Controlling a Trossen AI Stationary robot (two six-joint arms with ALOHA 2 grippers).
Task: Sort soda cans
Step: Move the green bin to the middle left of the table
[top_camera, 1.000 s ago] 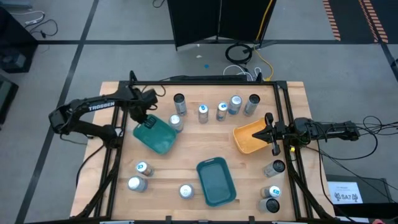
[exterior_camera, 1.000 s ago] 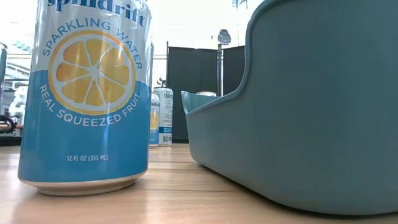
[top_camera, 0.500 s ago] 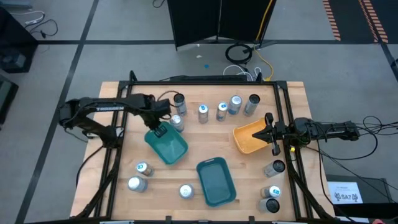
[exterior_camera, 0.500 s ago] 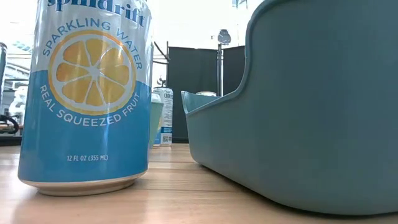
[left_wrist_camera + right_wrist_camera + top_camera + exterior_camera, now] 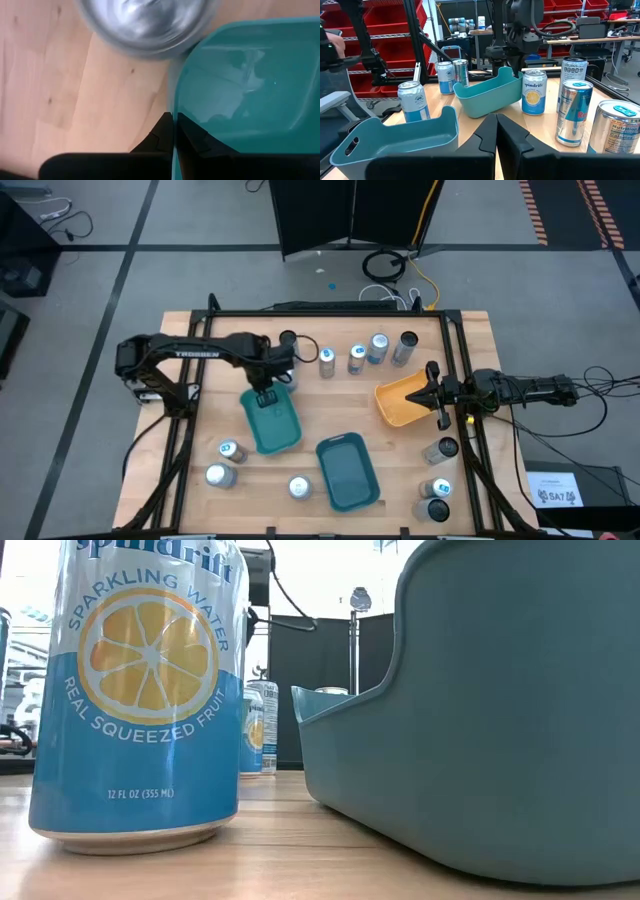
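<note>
My left hand (image 5: 268, 387) is pinching the green rectangular plastic tray's (image 5: 275, 423) rim, so it could clip that silver metal can (image 5: 142, 22) beside it.

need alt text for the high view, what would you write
Seen from above, the left tool is shut on the rim of a green tray, among scattered soda cans on a wooden table. The right tool, shut, sits beside an orange tray; a teal tray lies near the front.
</note>
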